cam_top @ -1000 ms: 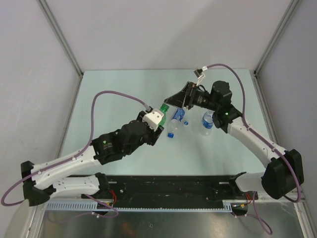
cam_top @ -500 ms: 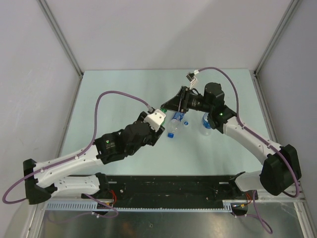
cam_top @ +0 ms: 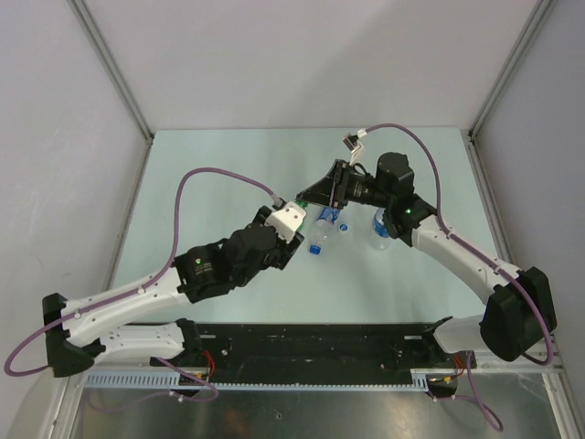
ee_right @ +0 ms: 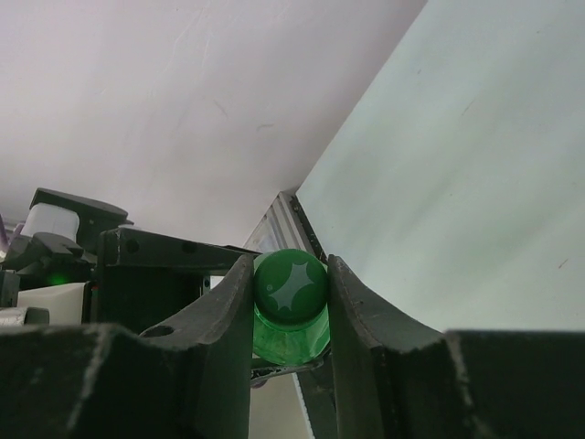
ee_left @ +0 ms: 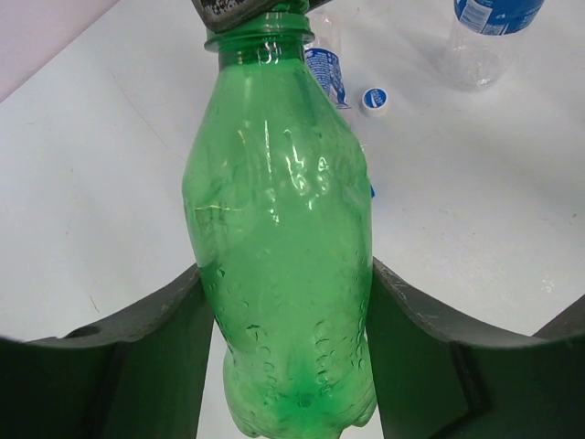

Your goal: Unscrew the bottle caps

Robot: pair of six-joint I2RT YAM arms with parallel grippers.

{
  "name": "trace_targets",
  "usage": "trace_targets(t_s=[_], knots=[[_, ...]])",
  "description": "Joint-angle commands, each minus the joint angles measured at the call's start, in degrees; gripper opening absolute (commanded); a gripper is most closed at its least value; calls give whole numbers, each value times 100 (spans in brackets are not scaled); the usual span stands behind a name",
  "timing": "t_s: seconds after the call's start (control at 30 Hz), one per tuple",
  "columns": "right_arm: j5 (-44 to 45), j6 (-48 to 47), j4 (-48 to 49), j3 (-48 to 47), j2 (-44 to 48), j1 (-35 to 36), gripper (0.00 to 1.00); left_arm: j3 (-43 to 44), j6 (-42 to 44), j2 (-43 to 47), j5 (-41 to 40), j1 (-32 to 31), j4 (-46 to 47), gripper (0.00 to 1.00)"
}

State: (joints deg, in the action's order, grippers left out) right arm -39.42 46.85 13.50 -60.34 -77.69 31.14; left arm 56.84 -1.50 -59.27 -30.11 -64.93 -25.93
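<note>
My left gripper is shut on the lower body of the green bottle and holds it off the table, neck pointing away. My right gripper is shut on that bottle's green cap, one finger on each side of it. From above, the two grippers meet at mid table, right gripper against left gripper. A loose blue cap lies on the table beside a clear blue-labelled bottle. A second clear bottle stands to the right.
The pale table is walled at the back and both sides. The right arm passes close by the standing clear bottle. A black rail runs along the near edge between the arm bases.
My right gripper moved left onto the green bottle's neck and closed on the green cap. The left gripper, still holding the bottle, shifted slightly.
</note>
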Motion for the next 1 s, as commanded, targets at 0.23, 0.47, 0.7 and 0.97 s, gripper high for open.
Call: trace_targets(t_s=[0.23,0.47,0.7,0.97], knots=[[-442,-586,668,-130,510,29,0,-253,-258,764,1688,305,777,0],[-1068,-1009,908,-134,790,29,0,-519,-447,1158,3474,851,1312,0],[-1332,-1358,957,-98,1022,33,0,-599,-601,1193,5564,1119,1951,0],[-2065,-1270,1861,-23,1357,68,0,-605,-899,1034,7438,1260,2778,0]])
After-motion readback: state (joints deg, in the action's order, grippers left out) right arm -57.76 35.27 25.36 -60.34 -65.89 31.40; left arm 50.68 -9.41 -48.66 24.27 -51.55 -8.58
